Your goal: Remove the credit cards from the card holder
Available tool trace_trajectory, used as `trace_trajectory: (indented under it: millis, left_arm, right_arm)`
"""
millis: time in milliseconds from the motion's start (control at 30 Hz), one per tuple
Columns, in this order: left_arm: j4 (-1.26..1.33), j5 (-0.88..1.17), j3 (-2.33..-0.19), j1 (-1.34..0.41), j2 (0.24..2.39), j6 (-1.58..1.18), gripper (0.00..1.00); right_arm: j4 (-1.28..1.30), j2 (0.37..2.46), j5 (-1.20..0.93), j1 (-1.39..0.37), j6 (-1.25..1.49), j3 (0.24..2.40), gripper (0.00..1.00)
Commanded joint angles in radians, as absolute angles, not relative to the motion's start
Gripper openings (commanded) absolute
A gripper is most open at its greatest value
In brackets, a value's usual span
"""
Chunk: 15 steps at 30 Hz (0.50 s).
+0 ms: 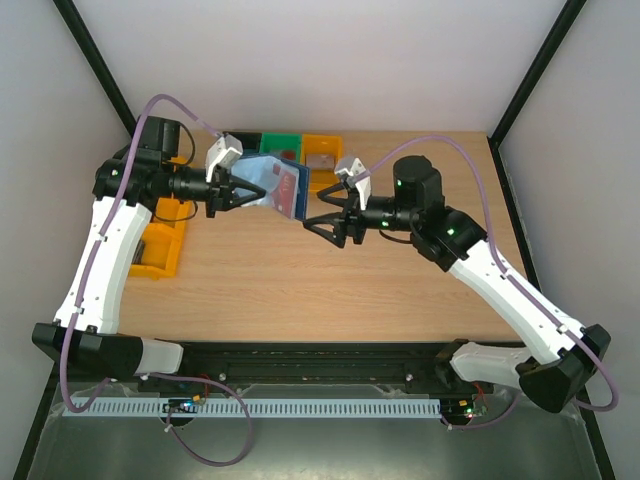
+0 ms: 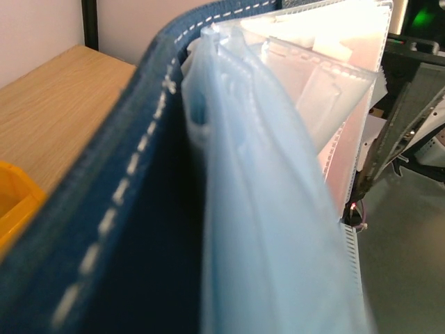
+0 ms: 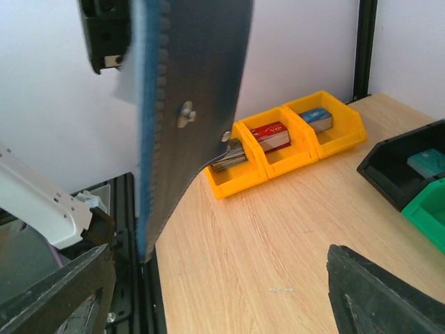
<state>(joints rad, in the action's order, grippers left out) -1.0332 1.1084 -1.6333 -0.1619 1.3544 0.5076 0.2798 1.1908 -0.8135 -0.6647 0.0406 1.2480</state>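
Observation:
The card holder [image 1: 268,180] hangs open in the air above the back of the table, held at its left edge by my left gripper [image 1: 240,193], which is shut on it. A reddish-pink credit card [image 1: 290,190] shows in its right half. In the left wrist view the navy stitched cover [image 2: 104,229] and the light blue pockets [image 2: 271,229] fill the frame and hide my fingers; pale pink card edges [image 2: 348,132] show at the top right. My right gripper [image 1: 325,222] is open and empty, just right of and below the holder. The right wrist view shows the holder's navy back with its snap [image 3: 188,83].
A row of yellow bins [image 3: 278,149] holding cards stands at the table's left edge, also seen from the top [image 1: 165,240]. Black [image 3: 410,167], green [image 1: 280,145] and yellow [image 1: 322,155] bins line the back edge behind the holder.

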Motion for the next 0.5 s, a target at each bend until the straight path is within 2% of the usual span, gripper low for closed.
trace_trajectory:
  millis: [0,100,233,467]
  left_arm:
    - [-1.019,1.13,-1.629,-0.155,1.338,0.507,0.02]
    - [-1.018,1.124,-1.629,-0.155,1.336,0.505,0.02]
    - [-1.018,1.126,-1.624,-0.155,1.336,0.506,0.02]
    - [-1.016,1.128,-1.623,-0.155,1.335,0.504,0.02]
  right_arm:
    - [0.304,1.143,-0.851,-0.66,-0.034,1.254,0.82]
    - [0.196,1.155,-0.863,-0.66,0.04,1.25,0.82]
    - [0.04,1.192,-0.834,-0.661,0.174,1.239,0.72]
    - [-0.031,1.253,-0.859,-0.664,0.235,1.239,0.65]
